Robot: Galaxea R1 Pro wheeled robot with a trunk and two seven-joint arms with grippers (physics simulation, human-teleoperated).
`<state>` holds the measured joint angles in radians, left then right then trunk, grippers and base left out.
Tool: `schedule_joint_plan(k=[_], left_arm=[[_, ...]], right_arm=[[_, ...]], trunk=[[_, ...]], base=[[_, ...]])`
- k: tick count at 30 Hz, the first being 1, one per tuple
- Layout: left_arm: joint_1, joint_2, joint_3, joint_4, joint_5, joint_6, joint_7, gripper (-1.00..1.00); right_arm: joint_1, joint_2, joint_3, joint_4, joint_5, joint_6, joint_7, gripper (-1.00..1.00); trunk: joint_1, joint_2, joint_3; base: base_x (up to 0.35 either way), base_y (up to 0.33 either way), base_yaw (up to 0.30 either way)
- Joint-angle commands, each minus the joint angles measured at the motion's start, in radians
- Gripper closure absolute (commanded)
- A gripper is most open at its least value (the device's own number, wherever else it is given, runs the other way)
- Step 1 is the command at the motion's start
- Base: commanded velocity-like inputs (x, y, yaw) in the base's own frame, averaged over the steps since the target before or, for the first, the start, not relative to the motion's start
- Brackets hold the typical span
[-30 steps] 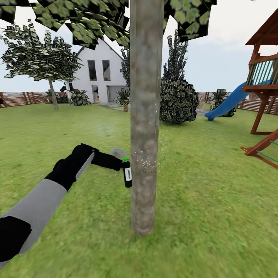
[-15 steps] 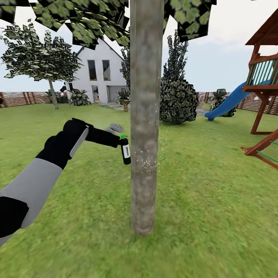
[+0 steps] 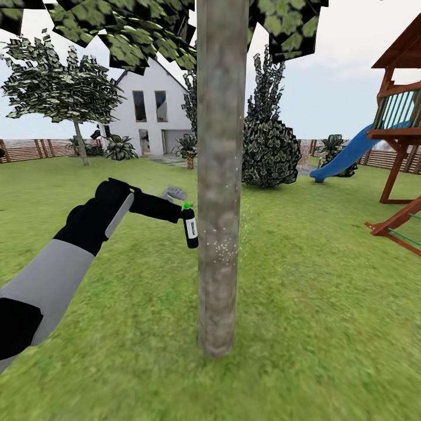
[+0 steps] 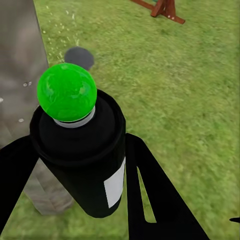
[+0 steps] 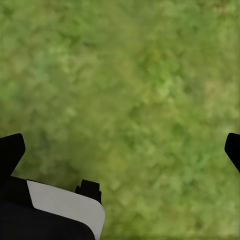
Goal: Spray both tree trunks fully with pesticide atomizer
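The pesticide atomizer is a small black bottle with a white label and a green top. My left gripper is shut on it and holds it upright, just left of the near tree trunk. White specks dot the bark beside the bottle. In the left wrist view the atomizer sits between the black fingers, with the trunk close behind it. A second leafy tree stands far off at the left by the fence. My right gripper hangs open over the grass floor.
A wooden playset with a blue slide stands at the right. Behind the trunk are a dark cone-shaped tree and a white house. A slat fence bounds the lawn, which spreads wide around the trunk.
My left arm lifted the atomizer up along the trunk over the first half second. Since then it has stayed nearly still.
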<state>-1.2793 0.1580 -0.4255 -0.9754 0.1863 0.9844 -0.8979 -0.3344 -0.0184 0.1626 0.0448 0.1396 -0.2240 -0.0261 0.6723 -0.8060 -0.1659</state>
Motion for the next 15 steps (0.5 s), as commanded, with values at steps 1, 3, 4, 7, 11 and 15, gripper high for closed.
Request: schedule_joint_plan(k=[1, 3, 4, 7, 11, 15], left_arm=[[0.0, 0.0, 0.0, -0.002, -0.001, -0.001, 0.002, 1.0], [0.0, 0.0, 0.001, -0.026, -0.003, -0.001, 0.003, 1.0], [0.0, 0.0, 0.004, -0.03, -0.003, -0.001, 0.004, 1.0], [0.0, -0.001, 0.093, -0.039, -0.004, 0.001, 0.005, 1.0], [0.0, 0.003, 0.126, -0.025, -0.003, -0.002, 0.004, 1.0], [0.0, 0.007, 0.04, 0.027, -0.004, -0.004, 0.005, 1.0]], right_arm=[[0.0, 0.0, 0.0, 0.0, 0.0, 0.0, 0.0, -1.0], [0.0, 0.0, 0.0, 0.0, 0.0, 0.0, 0.0, -1.0], [0.0, 0.0, 0.0, 0.0, 0.0, 0.0, 0.0, -1.0], [0.0, 0.0, 0.0, 0.0, 0.0, 0.0, 0.0, -1.0], [0.0, 0.0, 0.0, 0.0, 0.0, 0.0, 0.0, -1.0], [0.0, 0.0, 0.0, 0.001, 0.0, 0.0, 0.0, -1.0]], trunk=[[0.0, 0.0, 0.0], [0.0, 0.0, 0.0], [0.0, 0.0, 0.0], [0.0, 0.0, 0.0], [0.0, 0.0, 0.0], [0.0, 0.0, 0.0]], base=[[0.0, 0.0, 0.0], [0.0, 0.0, 0.0], [0.0, 0.0, 0.0], [0.0, 0.0, 0.0], [0.0, 0.0, 0.0], [0.0, 0.0, 0.0]])
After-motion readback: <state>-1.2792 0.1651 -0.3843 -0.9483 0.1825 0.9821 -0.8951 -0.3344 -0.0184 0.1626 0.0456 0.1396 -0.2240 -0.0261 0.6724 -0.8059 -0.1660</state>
